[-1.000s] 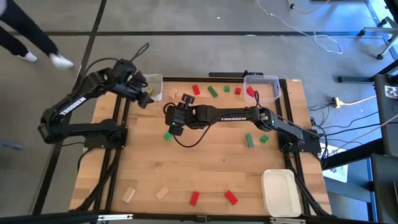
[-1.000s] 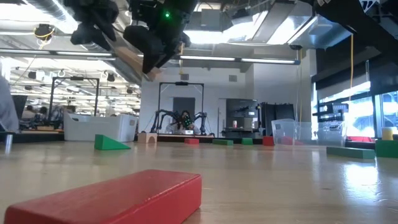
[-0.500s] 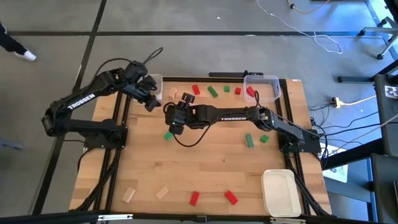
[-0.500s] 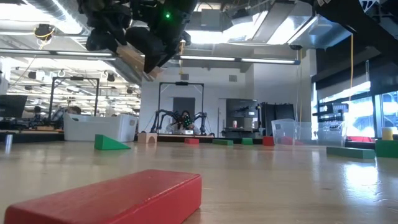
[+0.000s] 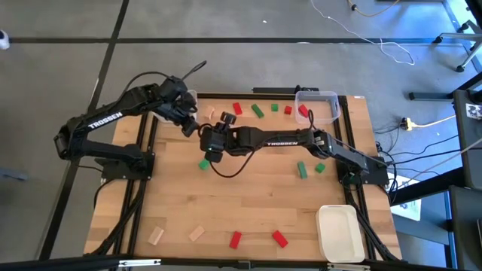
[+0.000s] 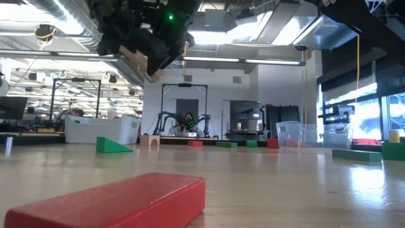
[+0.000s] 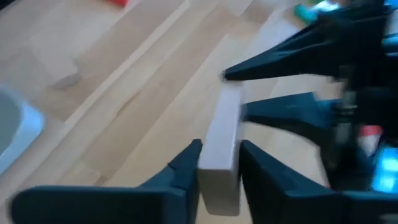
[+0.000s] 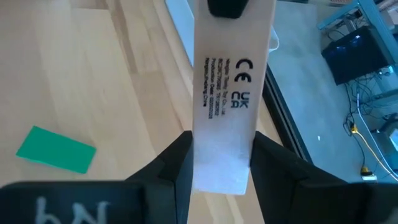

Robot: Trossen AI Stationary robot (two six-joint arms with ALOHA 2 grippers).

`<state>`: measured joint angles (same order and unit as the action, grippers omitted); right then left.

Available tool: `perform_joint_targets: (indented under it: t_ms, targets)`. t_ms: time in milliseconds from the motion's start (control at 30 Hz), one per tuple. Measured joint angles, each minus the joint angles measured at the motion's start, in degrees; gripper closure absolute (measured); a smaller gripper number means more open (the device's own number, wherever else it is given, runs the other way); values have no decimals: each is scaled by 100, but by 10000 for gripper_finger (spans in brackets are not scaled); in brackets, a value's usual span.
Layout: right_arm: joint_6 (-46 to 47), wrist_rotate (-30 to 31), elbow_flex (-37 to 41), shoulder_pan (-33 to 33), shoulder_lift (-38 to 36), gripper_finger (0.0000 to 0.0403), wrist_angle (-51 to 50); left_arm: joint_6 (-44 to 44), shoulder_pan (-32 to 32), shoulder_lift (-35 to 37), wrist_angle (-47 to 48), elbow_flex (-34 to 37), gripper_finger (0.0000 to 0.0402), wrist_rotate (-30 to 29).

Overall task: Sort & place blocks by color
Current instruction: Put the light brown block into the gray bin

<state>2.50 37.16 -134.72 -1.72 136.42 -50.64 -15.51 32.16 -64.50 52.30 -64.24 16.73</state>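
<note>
two clear bins sit at the table's far edge: the right-hand bin (image 5: 317,104) holds a red block (image 5: 303,111), while the left-hand bin (image 5: 187,103) is mostly hidden behind the left arm and its contents cannot be told. a white tray (image 5: 340,232) lies at the near right corner with nothing in it.

the middle of the wooden table (image 5: 248,203) is bare, with loose blocks scattered toward the edges: red and green ones (image 5: 257,111) along the far side, two green ones (image 5: 302,169) on the right, a green one (image 5: 202,163) just below the right gripper, and two tan and two red ones (image 5: 279,239) near the front edge.

both arms reach to one spot above the far-left part of the table. the left gripper (image 7: 219,163) is clenched on one end of a tan block (image 7: 221,151); the right gripper (image 8: 219,163) is clamped on the other end of that block, whose face shows printed marks, so the block is held in the air between the two, clear of the table.
</note>
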Motion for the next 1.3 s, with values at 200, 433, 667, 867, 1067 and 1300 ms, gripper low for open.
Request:
perform_joint_targets:
  t_ms: [200, 433, 667, 867, 1067, 1300]
  targets:
    - [2, 25, 0, 11, -2, 278, -22, 44, -103, 1, -232, -8, 354, -81]
    - [-2, -183, -4, -13, -13, 213, 31, 129, -92, -9, -149, 12, 354, -480]
    - [24, -604, 7, 0, -134, 207, -59, 131, 48, -5, 78, 12, 354, -972]
    - [45, -646, -13, -7, -583, 206, -161, 132, 365, -5, 86, 12, 354, -1424]
    - [201, -644, -13, -2, -1037, 207, -529, 175, 930, -19, 108, 10, 354, -2023]
    - [367, -689, -13, -4, -1359, 208, -1008, 392, 1630, -515, 234, 10, 354, -2565]
